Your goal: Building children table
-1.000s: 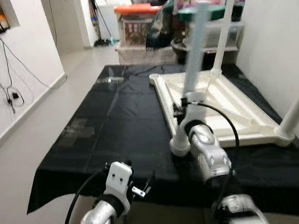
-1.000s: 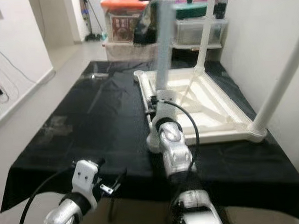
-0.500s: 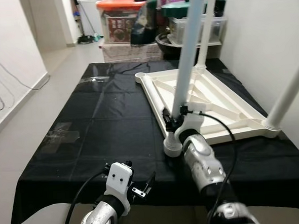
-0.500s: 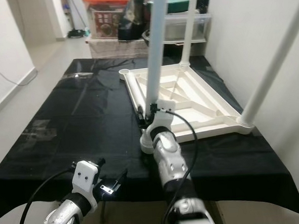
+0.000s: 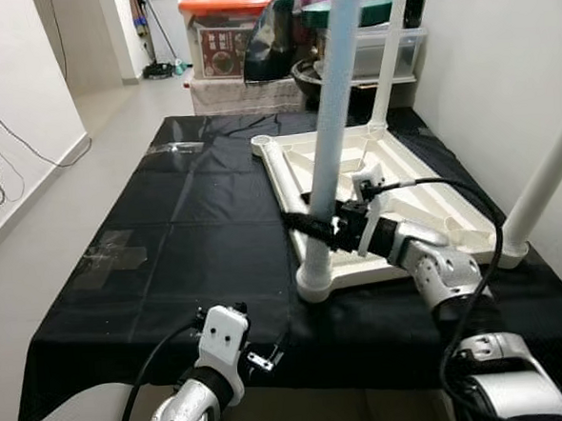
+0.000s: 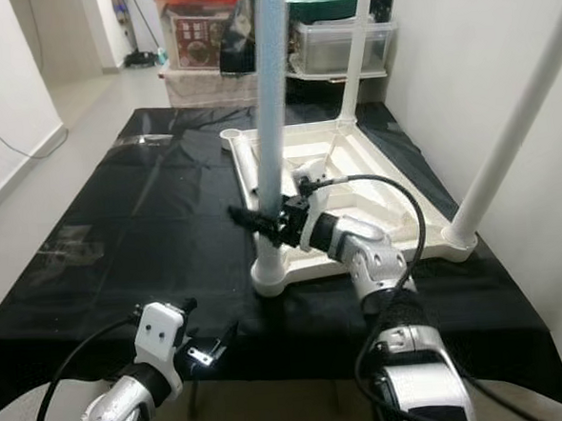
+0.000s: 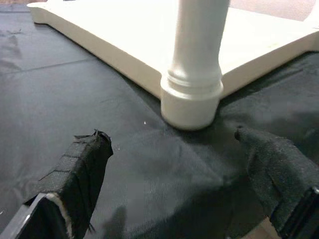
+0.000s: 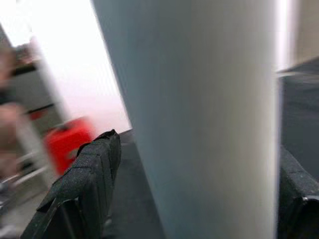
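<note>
A white children's table (image 5: 408,179) lies upside down on the black cloth (image 5: 196,225). Its near-left leg (image 5: 331,122) stands upright in the corner socket (image 5: 316,283). My right gripper (image 5: 318,229) reaches in from the right and is open around this leg low down. In the right wrist view the leg (image 8: 199,124) sits between the two black fingers (image 8: 92,174). Two more legs stand at the far corner (image 5: 395,51) and the near-right corner (image 5: 546,180). My left gripper (image 5: 270,349) hangs open at the cloth's front edge, its fingers (image 7: 82,164) pointing at the socket (image 7: 192,99).
The far-left corner socket (image 5: 261,141) holds no leg. Storage boxes (image 5: 228,42) and a shelf with tubs (image 5: 376,42) stand behind the table. A white wall runs close on the right. Open floor (image 5: 35,245) lies to the left.
My right arm has swung from in front of the leg round to its right side, its fingers open around it. The leg now stands straighter. The left gripper has stayed put.
</note>
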Tool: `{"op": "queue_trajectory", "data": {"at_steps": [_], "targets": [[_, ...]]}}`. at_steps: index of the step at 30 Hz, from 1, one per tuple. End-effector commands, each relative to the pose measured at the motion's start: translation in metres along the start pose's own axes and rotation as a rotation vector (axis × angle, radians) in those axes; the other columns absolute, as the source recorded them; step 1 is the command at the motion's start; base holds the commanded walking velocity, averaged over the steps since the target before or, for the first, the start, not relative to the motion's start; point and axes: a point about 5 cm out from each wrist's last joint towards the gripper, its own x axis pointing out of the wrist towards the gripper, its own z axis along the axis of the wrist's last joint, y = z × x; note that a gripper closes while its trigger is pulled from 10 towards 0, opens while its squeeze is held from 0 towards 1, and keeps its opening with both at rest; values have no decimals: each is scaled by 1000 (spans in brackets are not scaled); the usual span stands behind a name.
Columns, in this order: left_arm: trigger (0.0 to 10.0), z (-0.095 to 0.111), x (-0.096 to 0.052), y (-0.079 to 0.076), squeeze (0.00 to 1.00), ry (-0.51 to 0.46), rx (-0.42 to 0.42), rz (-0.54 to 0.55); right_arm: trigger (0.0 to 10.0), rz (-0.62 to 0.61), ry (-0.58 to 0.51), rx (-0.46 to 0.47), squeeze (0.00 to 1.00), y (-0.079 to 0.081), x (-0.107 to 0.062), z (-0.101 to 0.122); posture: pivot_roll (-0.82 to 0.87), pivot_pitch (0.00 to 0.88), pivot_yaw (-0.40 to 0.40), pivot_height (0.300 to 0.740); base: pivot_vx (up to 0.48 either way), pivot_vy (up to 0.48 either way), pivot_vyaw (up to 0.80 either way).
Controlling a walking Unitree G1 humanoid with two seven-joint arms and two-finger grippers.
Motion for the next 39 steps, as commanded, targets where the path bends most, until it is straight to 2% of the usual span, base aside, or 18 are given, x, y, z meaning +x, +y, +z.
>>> {"op": "queue_trajectory", "data": {"at_steps": [1,2,6,7,10,11,13,16,17,18,20,21,23,29,33,34,38,39], "targets": [[10000,-4,-1,-1,0,18,8,4,10000,190,69,-15,0,14,23,-7,144,0,-59,740,0,0,0],[10000,-4,-1,-1,0,18,8,4,4863,218,91,-27,0,15,26,-9,144,0,-59,740,0,0,0],[10000,-4,-1,-1,0,18,8,5,3843,240,107,-35,0,16,26,-10,145,0,-61,740,0,0,0],[10000,-4,-2,-1,0,18,8,5,0,256,123,-40,0,17,27,-12,145,0,-58,740,0,0,0],[10000,-4,-2,-1,0,18,6,8,0,166,136,-85,0,14,31,-15,144,0,-59,740,0,0,0],[10000,-4,-2,-1,0,17,4,10,0,-10,130,-132,0,4,31,-16,142,0,-59,740,0,0,0],[10000,-4,-2,-1,0,17,4,10,0,-147,114,-146,0,-4,29,-15,142,0,-59,740,0,0,0],[10000,-4,-2,-1,0,17,3,11,0,-232,104,-153,0,-10,27,-14,138,0,-57,740,0,0,0],[10000,-3,-2,-1,0,16,2,9,0,-499,65,-133,0,-26,16,-13,124,0,-48,740,0,0,0],[10000,-3,-2,-1,0,16,2,9,0,-499,65,-133,0,-26,16,-13,124,0,-48,740,0,0,0],[10000,-3,-2,0,0,16,0,6,0,-946,14,-93,0,-45,-11,-14,116,0,-40,740,0,0,0],[10000,-3,-2,0,0,16,0,6,0,-946,14,-93,0,-45,-11,-14,116,0,-40,740,0,0,0],[10000,-3,-1,0,0,16,-1,2,0,-1294,-14,-70,0,-49,-39,-20,112,0,-39,740,0,0,0],[10000,-2,0,0,0,15,-1,2,0,-1572,-112,2,0,-23,-45,-32,117,0,-42,740,0,0,0],[10000,-2,0,0,0,14,-1,4,0,-1496,-136,17,0,-16,-26,-34,115,0,-42,740,0,0,0],[10000,-2,0,-1,0,14,-2,4,10000,-1388,-171,11,1000,-12,-10,-34,115,0,-43,740,0,0,0],[10000,-3,0,0,0,15,-3,6,10000,-1235,-233,-11,1000,-7,10,-30,116,0,-47,740,0,0,0],[10000,-3,0,0,0,15,-3,7,10000,-1149,-258,26,0,-10,12,-29,117,0,-47,740,0,0,0]]}}
